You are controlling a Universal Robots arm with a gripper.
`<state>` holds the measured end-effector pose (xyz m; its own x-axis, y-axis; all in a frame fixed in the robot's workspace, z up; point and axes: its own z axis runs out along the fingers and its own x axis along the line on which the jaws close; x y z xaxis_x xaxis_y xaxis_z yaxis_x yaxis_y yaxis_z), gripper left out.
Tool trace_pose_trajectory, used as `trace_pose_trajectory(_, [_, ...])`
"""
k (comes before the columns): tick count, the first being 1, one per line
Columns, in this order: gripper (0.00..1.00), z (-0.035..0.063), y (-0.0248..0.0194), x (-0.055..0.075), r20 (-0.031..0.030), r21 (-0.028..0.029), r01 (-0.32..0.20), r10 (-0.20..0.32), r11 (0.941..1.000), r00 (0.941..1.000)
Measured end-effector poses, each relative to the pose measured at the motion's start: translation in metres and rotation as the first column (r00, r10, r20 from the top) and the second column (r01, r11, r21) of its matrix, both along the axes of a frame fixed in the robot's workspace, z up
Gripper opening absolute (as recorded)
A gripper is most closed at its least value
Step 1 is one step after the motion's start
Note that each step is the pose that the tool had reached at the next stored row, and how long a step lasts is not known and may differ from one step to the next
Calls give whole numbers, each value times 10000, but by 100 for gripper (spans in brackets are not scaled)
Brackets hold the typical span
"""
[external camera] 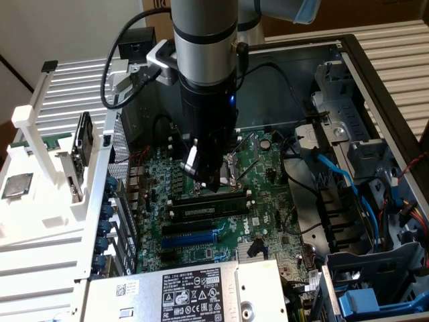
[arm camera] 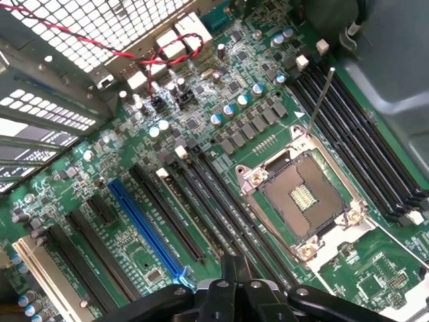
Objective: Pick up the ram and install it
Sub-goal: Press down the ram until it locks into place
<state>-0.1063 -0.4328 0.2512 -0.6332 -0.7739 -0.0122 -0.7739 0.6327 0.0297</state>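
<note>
Over the motherboard (external camera: 261, 201), the gripper (external camera: 213, 182) hangs just above the ram (external camera: 206, 193), seemingly seated in a slot. Whether its fingers are parted or closed, I cannot tell.

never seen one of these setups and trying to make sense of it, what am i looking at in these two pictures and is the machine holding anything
This is a robot arm, the grey and black column, reaching down into an open desktop computer case. One picture comes from a camera standing off the arm and looking into the case. The other comes from a camera on the arm's wrist, looking down past the gripper at the green motherboard.

On that board you can see the square metal processor socket, open and without a chip, long black slots beside it, and a blue slot. In the outside view the arm hangs over the socket area, and a white rack stands at that view's left, outside the case.

Whether the gripper holds anything I cannot tell; no memory stick is plainly visible in it.
</note>
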Motion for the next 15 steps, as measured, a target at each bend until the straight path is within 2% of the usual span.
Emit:
trace_pose_trajectory(4, [10, 0, 0, 0, 1, 0, 684, -684, 9977, 9977])
trace_pose_trajectory(7, [10, 0, 0, 0, 1, 1, 1193, -1193, 9929, 9929])
trace_pose_trajectory(11, [10, 0, 0, 0, 0, 0, 1864, -1864, 9825, 9825])
trace_pose_trajectory(15, [10, 0, 0, 0, 1, 0, 2526, -2526, 9676, 9676])
